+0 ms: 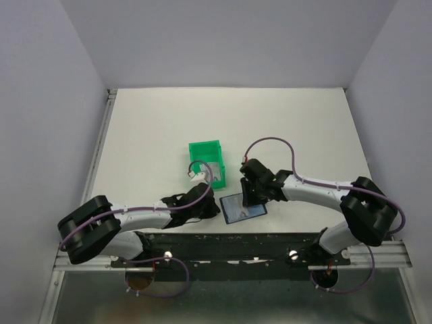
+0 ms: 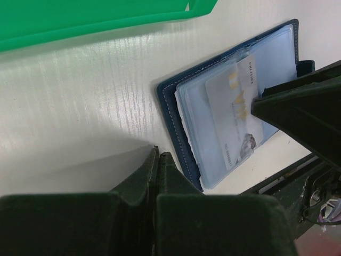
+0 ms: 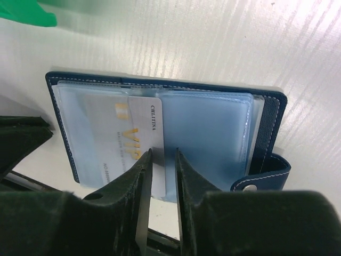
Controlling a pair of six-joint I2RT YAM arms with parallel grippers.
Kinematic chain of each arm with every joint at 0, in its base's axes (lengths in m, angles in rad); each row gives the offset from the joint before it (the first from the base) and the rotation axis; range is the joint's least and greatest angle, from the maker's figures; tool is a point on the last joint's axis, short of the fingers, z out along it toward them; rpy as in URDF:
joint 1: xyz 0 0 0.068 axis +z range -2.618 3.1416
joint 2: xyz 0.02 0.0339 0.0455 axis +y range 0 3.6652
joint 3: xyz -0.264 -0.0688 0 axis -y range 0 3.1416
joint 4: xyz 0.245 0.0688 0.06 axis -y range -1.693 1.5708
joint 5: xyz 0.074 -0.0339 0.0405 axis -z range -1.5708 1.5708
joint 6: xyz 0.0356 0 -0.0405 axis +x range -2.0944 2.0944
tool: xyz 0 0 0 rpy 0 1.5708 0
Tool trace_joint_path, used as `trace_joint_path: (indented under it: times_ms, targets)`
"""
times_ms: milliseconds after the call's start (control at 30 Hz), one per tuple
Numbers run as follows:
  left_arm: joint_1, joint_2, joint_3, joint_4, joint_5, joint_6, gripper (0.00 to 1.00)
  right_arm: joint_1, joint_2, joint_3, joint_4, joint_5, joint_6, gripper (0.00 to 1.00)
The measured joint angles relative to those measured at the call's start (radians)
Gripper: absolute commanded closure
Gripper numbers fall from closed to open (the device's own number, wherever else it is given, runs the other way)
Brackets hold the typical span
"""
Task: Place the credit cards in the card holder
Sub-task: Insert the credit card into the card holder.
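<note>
Right wrist view: our right tool (image 3: 161, 176), jaws slightly apart, straddles the edge of the credit card (image 3: 133, 133), which rests on the unfolded card holder (image 3: 269, 114) mid-frame. The left tool (image 2: 158, 160) is pressed together. We judge insertion is in hand; next, slide the card squarely home.

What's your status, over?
Left gripper shut, beside card holder. Right gripper slightly open, tips over card. Card partway into clear sleeve. Green bin behind, not in the way.

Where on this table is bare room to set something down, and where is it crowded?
Free: the table strip between the green bin and the back wall, and either side of the bin. Crowded: the near middle, where left gripper, right gripper and open card holder meet.
</note>
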Motion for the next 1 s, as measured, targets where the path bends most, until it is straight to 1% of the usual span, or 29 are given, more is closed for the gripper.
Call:
trace_joint_path:
  times_ms: [333, 667, 867, 933, 1000]
  targets:
    - [0.000, 0.044, 0.016, 0.044, 0.023, 0.001, 1.00, -0.001, 0.023, -0.001, 0.073, -0.058, -0.006, 0.68]
    - [0.000, 0.055, 0.017, 0.061, 0.028, 0.001, 1.00, -0.004, 0.031, -0.036, 0.169, -0.163, -0.005, 0.68]
    - [0.000, 0.055, 0.017, 0.062, 0.029, 0.001, 1.00, -0.011, 0.031, -0.047, 0.191, -0.205, -0.007, 0.68]
    - [0.000, 0.055, 0.017, 0.061, 0.029, 0.001, 1.00, -0.014, 0.031, -0.050, 0.197, -0.212, -0.007, 0.67]
    - [0.000, 0.055, 0.017, 0.061, 0.029, 0.002, 1.00, -0.015, 0.024, -0.053, 0.198, -0.212, -0.008, 0.62]
